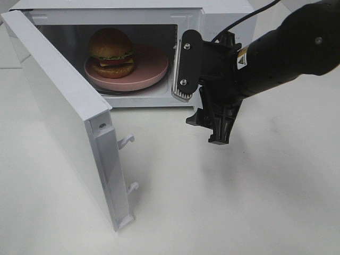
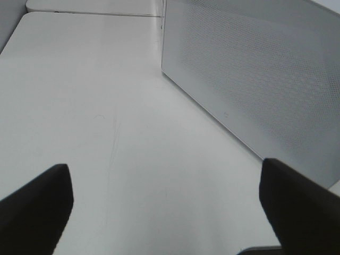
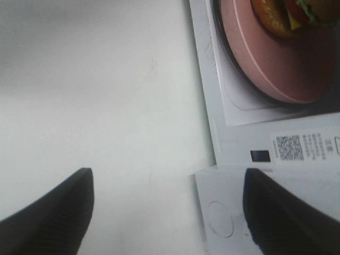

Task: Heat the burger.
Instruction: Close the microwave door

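Exterior high view is showing a broad white tabletop (image 1: 249, 207) carrying a boxy white microwave oven (image 1: 226, 18), which is standing at the back with its cavity facing the camera. Its flat white hinged door (image 1: 58, 111) is hanging wide open towards the left. A bulky black right arm (image 1: 287, 50) is reaching in from the right, and the right gripper (image 1: 204, 98) is hovering just in front of the oven's right front edge, its jaws standing apart with nothing between them; the right wrist view is confirming this. The left gripper (image 2: 164, 164) is appearing only in the left wrist view, jaws likewise spread and empty, hovering over bare tabletop beside a perforated white panel (image 2: 255, 74). Inside the cavity a flat round pink plate (image 1: 154, 66) is lying on the floor, and the round burger with its glossy golden-brown bun, green lettuce and dark patty (image 1: 111, 52) is sitting on the plate's left part. A small QR-code sticker (image 3: 289, 147) is showing on the oven's front frame
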Robot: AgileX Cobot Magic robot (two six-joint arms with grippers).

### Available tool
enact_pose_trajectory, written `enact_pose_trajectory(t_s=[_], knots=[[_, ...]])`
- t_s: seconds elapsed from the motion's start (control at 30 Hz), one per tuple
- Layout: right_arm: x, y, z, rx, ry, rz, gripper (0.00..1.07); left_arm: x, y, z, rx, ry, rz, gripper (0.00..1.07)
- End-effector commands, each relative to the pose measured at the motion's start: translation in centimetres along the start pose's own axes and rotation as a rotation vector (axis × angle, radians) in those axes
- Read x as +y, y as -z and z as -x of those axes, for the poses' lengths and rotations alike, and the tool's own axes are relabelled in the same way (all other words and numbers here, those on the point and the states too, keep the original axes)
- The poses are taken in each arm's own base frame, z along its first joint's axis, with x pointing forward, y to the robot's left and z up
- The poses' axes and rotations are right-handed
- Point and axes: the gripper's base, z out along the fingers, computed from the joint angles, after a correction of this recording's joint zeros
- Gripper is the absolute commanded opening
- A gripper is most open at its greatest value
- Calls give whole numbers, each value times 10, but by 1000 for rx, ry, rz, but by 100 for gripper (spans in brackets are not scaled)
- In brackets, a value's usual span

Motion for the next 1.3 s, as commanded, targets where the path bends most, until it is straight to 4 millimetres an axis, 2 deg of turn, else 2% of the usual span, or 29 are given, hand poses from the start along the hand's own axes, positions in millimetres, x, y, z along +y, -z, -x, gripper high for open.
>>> enact_pose_trajectory(t_s=[0.03, 0.23, 0.37, 0.6, 0.7, 1.03, 1.3], knots=[[3, 11, -4, -8, -76, -11, 75, -1, 2, 0, -27, 3, -2, 87], [19, 34, -18, -14, -281, -14, 75, -1, 2, 0, -27, 3, -2, 87], [27, 43, -25, -3, -372, -5, 75, -1, 2, 0, -27, 3, -2, 87], [42, 67, -39, 110, -582, 56, 75, -1, 2, 0, -27, 3, -2, 87], [43, 73, -42, 141, -619, 62, 75, -1, 2, 0, -27, 3, -2, 87], [55, 113, -55, 275, -769, 91, 75, -1, 2, 0, -27, 3, -2, 87], [62, 136, -61, 310, -802, 96, 75, -1, 2, 0, -27, 3, -2, 87]])
